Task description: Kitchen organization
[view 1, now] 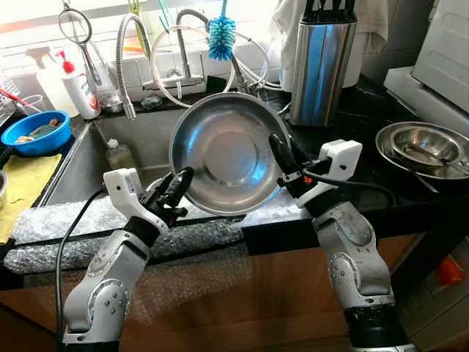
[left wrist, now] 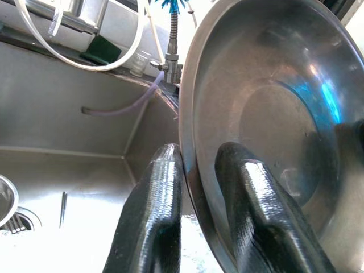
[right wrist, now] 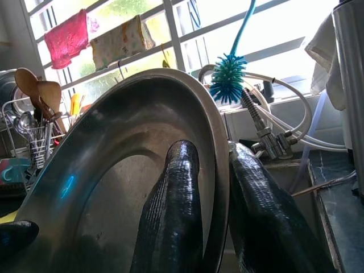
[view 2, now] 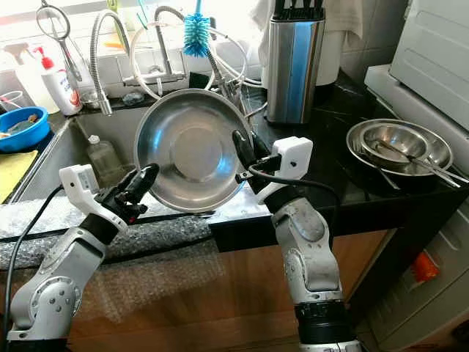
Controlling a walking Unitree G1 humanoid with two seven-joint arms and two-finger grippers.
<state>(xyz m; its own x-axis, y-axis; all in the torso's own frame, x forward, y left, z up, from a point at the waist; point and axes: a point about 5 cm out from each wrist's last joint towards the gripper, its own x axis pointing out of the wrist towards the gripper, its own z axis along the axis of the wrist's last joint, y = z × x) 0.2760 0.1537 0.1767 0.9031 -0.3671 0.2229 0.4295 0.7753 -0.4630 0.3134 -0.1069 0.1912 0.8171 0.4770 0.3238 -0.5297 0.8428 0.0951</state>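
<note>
A large steel bowl (view 1: 227, 150) is held upright over the front edge of the sink (view 1: 139, 136), its hollow facing me. My left gripper (view 1: 176, 189) is shut on the bowl's lower left rim, one finger on each side of the rim (left wrist: 187, 170). My right gripper (view 1: 282, 163) is shut on the right rim, with one finger (right wrist: 173, 210) inside the bowl and the other behind it. The bowl (view 2: 189, 150) hides part of the sink basin.
Stacked steel bowls (view 1: 425, 150) with utensils sit on the black counter at right. A knife block (view 1: 320, 62), a flexible tap (view 1: 128, 66), a blue bottle brush (view 1: 221, 37), a soap bottle (view 1: 79, 88) and a blue dish (view 1: 35, 132) ring the sink. Bubble wrap (view 1: 110, 227) covers the front edge.
</note>
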